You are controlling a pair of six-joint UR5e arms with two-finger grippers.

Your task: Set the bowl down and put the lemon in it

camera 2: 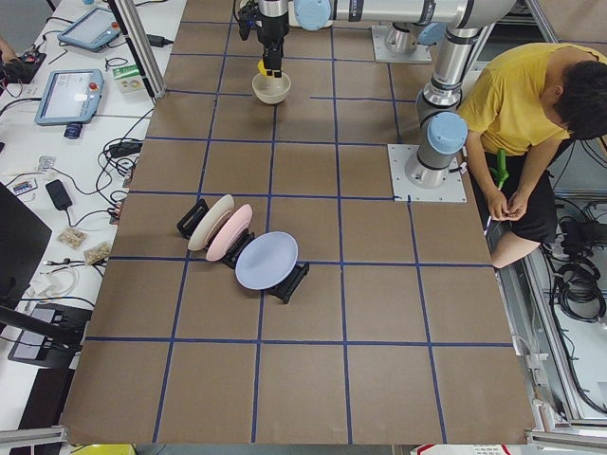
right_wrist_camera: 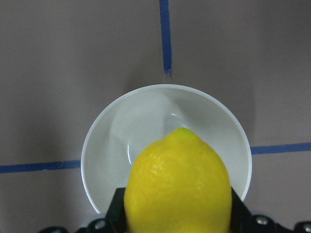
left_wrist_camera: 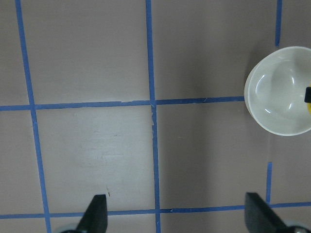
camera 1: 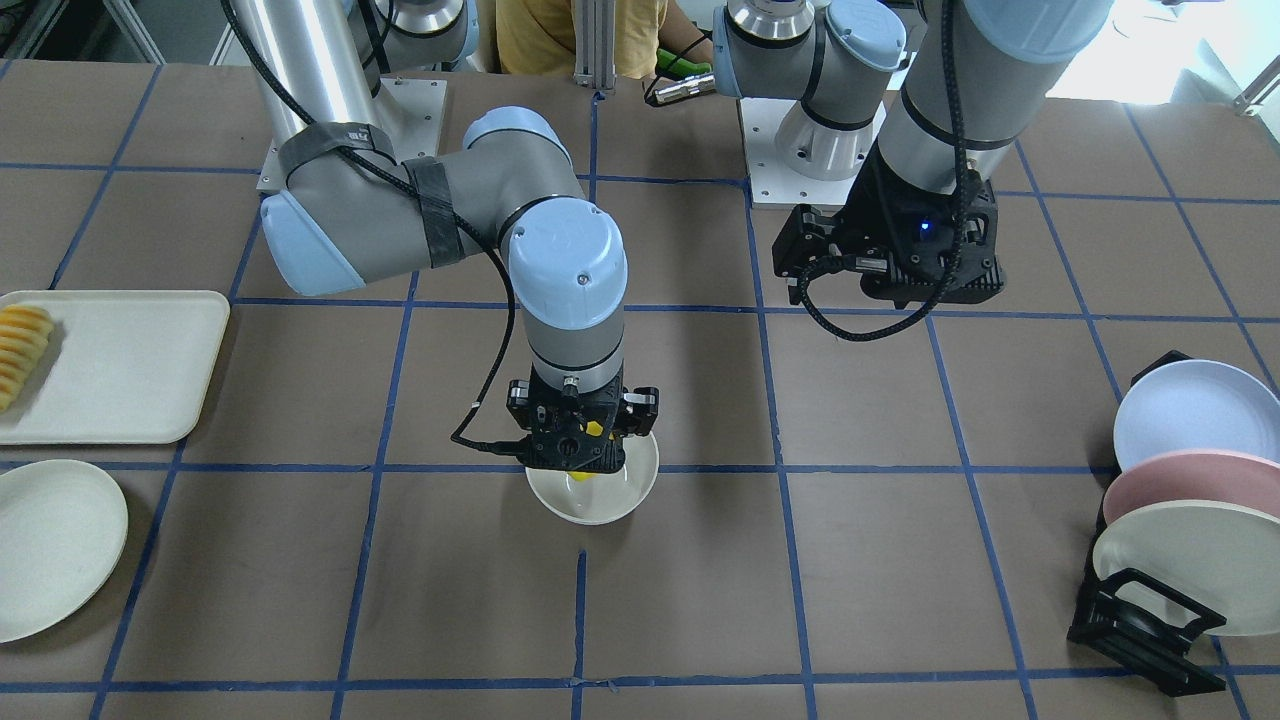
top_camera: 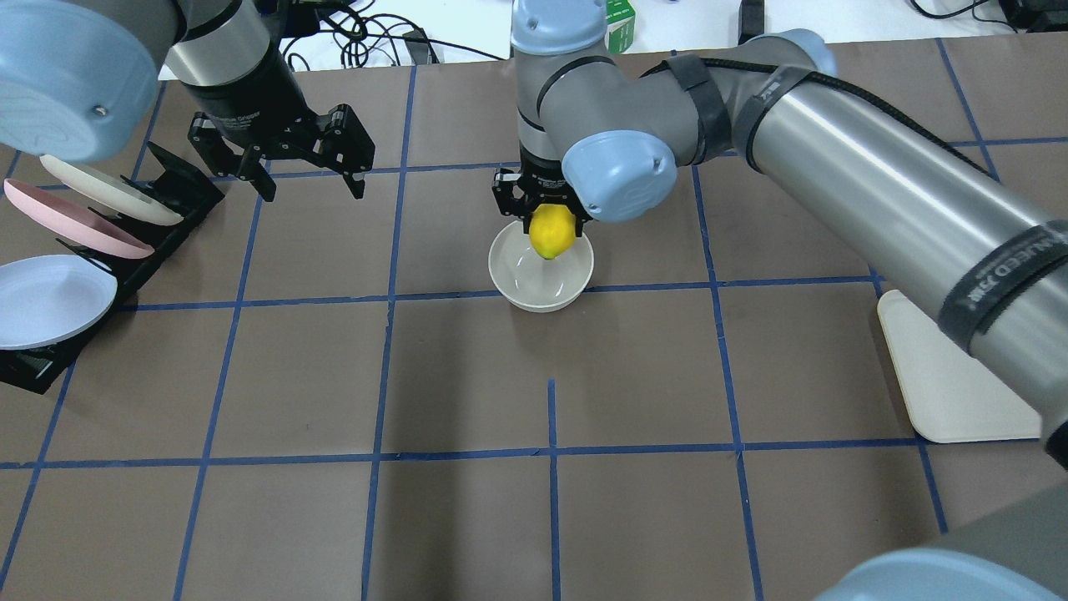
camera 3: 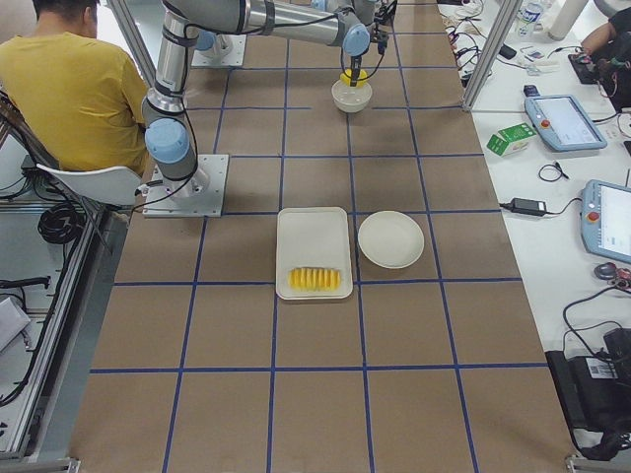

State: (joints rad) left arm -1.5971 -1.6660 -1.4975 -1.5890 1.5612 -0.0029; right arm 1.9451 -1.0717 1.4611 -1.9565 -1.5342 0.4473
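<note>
The off-white bowl (top_camera: 541, 275) stands upright on the table's middle; it also shows in the front view (camera 1: 592, 495), the left wrist view (left_wrist_camera: 281, 91) and the right wrist view (right_wrist_camera: 146, 121). My right gripper (top_camera: 552, 229) is shut on the yellow lemon (top_camera: 551, 231) and holds it just above the bowl's far half, on its side. In the right wrist view the lemon (right_wrist_camera: 177, 184) fills the space between the fingers. My left gripper (top_camera: 309, 179) is open and empty, hovering above the table to the bowl's left; its fingertips (left_wrist_camera: 97, 208) show in the left wrist view.
A black rack (top_camera: 158, 200) with three plates stands at the left edge. A cream tray (camera 1: 130, 365) with sliced yellow-orange food (camera 1: 20, 350) and a flat cream plate (camera 1: 55, 545) lie on the robot's right side. A person in yellow (camera 2: 531, 104) sits behind the robot.
</note>
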